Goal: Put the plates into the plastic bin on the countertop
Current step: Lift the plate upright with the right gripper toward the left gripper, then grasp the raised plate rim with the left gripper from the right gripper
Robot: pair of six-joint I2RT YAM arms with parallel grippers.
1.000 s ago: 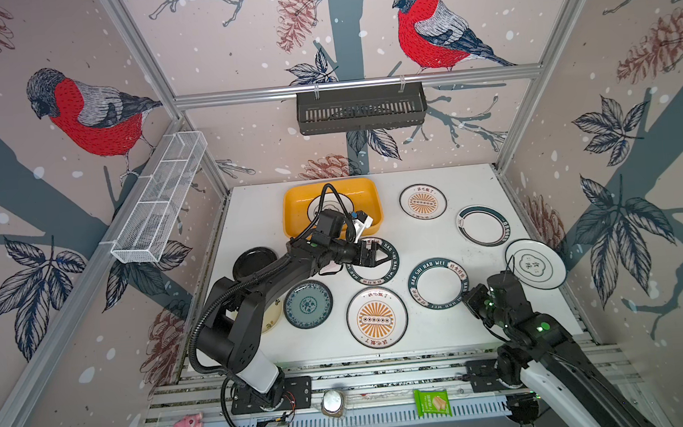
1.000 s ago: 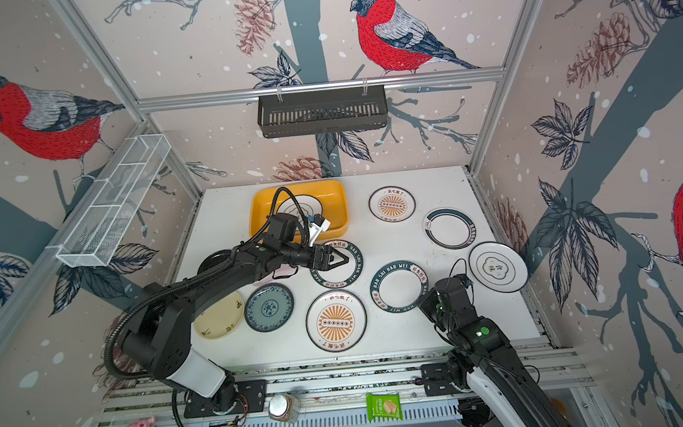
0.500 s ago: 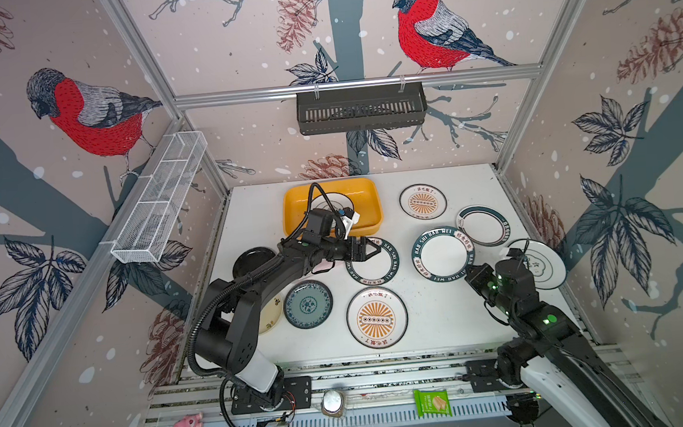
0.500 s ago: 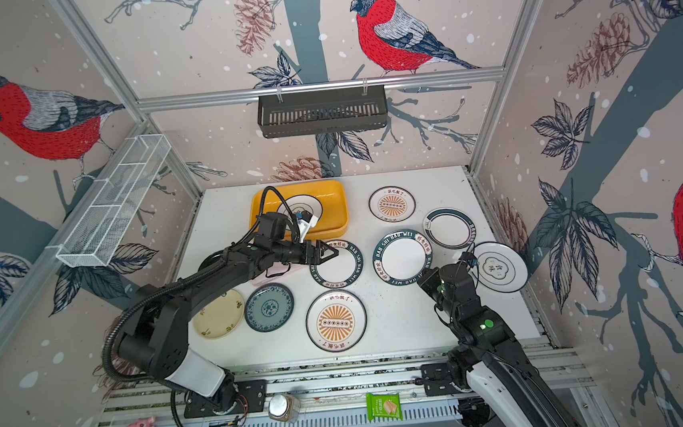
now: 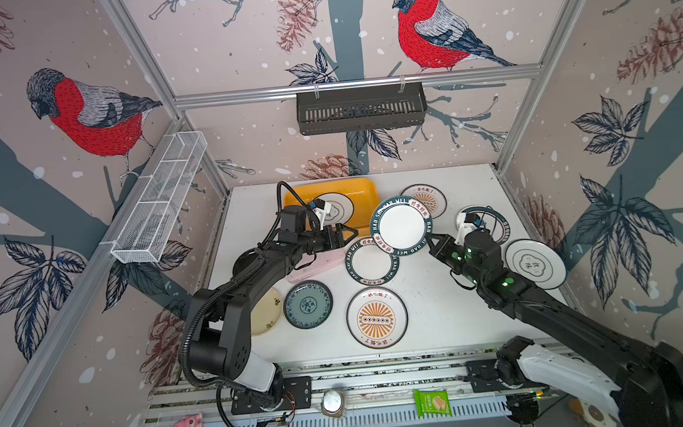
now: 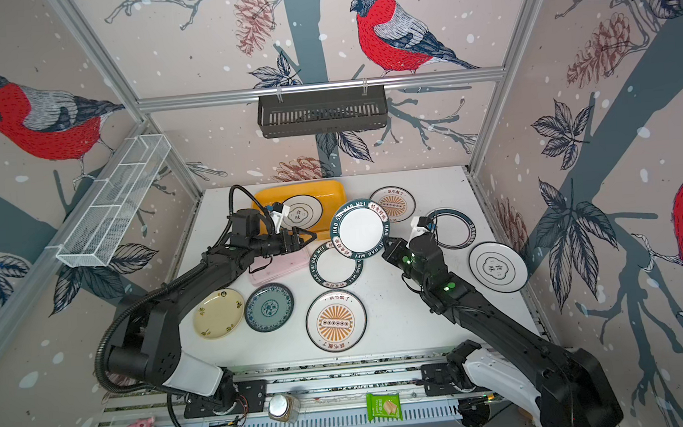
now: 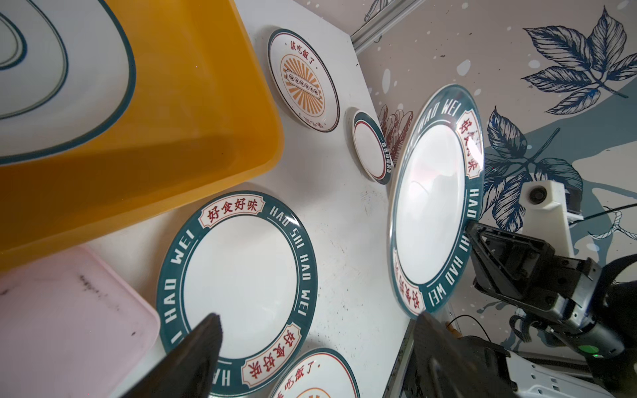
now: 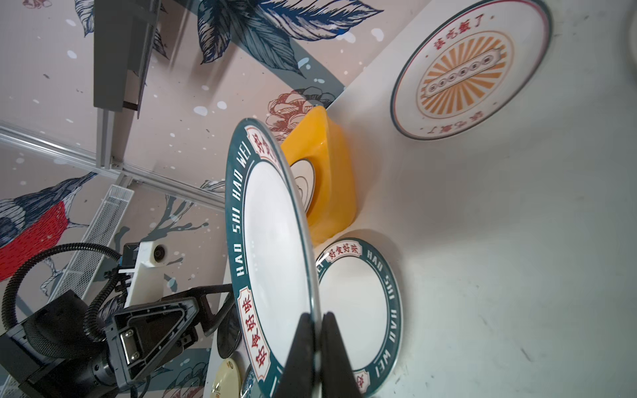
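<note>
Plate [image 5: 401, 226], white with dark-green lettered rim, tilted in right fingers [image 8: 336, 348].

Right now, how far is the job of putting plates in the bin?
Done: one cloud plate lies in the yellow bin. In hand: the right gripper pinches a green-rimmed plate by its rim, raised beside the bin. To do: eight other plates lie on the countertop.

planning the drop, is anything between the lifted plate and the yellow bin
Partly, yes: the open left gripper hangs right beside the lifted plate that the right gripper pinches, at the near wall of the bin, on the way in. One cloud plate already lies in the bin.
</note>
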